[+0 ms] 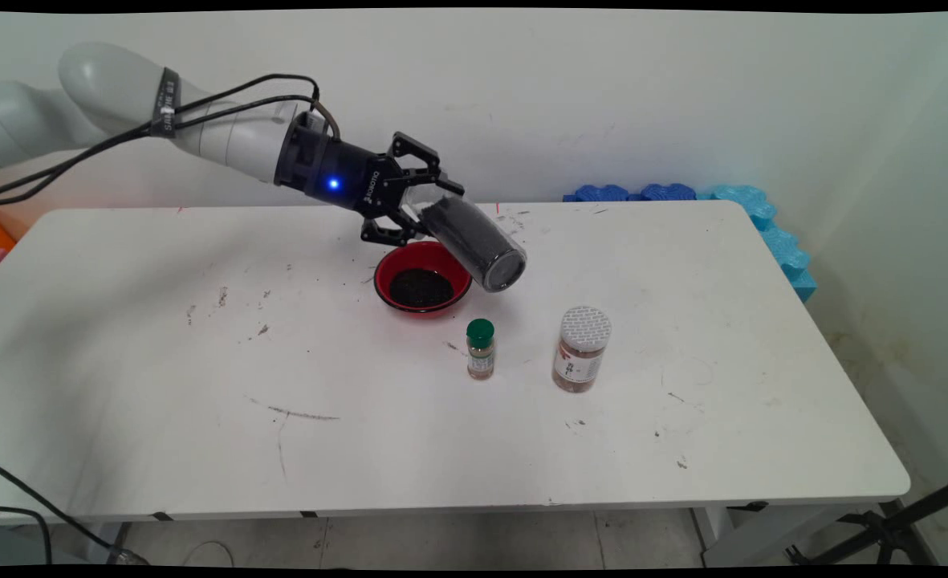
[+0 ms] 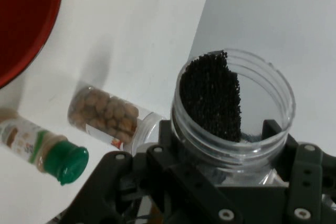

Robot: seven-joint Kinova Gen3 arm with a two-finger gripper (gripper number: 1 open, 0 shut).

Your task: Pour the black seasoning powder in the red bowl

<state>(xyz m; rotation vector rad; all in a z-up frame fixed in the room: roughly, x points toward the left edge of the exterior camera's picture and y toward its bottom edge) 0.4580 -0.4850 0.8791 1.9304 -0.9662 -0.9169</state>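
Gripping an open clear jar (image 1: 474, 245) of black granules, the tool (image 1: 409, 210) is closed on its body and holds it tilted above the counter (image 1: 160, 337), beside the right rim of a red bowl (image 1: 422, 278) already holding dark grains. If pouring is judged to be the step, the mouth should be brought squarely over the bowl and the tilt increased slowly. A green-capped spice bottle (image 1: 480, 348) and a white-lidded jar (image 1: 581, 348) stand nearby and should be kept clear of.
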